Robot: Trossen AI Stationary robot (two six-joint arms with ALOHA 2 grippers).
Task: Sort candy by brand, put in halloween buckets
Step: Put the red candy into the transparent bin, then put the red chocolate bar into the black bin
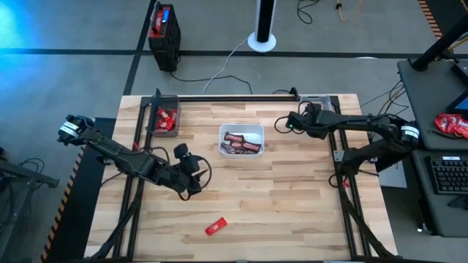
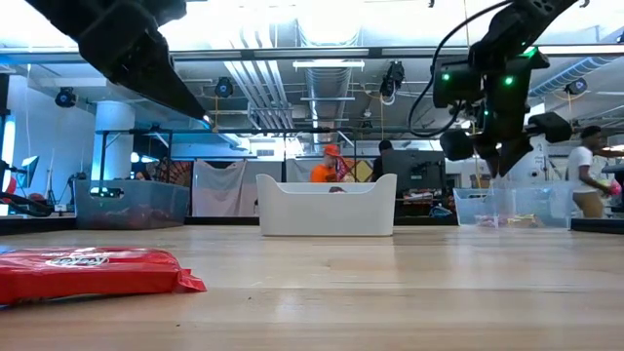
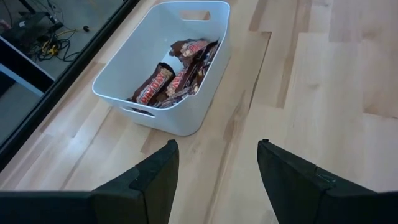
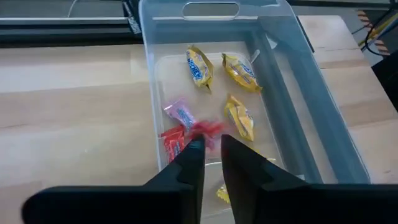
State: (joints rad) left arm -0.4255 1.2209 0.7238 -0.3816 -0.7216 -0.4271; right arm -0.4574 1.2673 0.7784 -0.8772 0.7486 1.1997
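The white tray (image 1: 241, 140) holds several dark brown bars (image 3: 177, 78). The far-left clear tub (image 1: 164, 117) holds red candies. The far-right clear tub (image 4: 249, 93) holds yellow-gold pieces (image 4: 239, 118), a pink piece and a red wrapper (image 4: 174, 146). One red candy (image 1: 216, 226) lies flat near the table's near edge. My left gripper (image 3: 217, 168) is open, left of and nearer than the white tray, holding nothing. My right gripper (image 4: 212, 146) hangs over the right tub, its fingers a narrow gap apart. A blurred red wrapper (image 4: 208, 129) shows just beyond its fingertips. My right gripper points down into the right clear tub from above. The blurred red wrapper (image 4: 211, 127) lies just past the fingertips (image 4: 198, 144), and I cannot tell whether they touch it.
A black rail (image 1: 234, 97) runs along the table's far edge behind the tubs. A red-and-black boxy device (image 1: 164, 33) and a round white pole base (image 1: 262, 40) stand on the floor beyond. Bare wood spreads across the middle and near right of the table. People show in the room behind.
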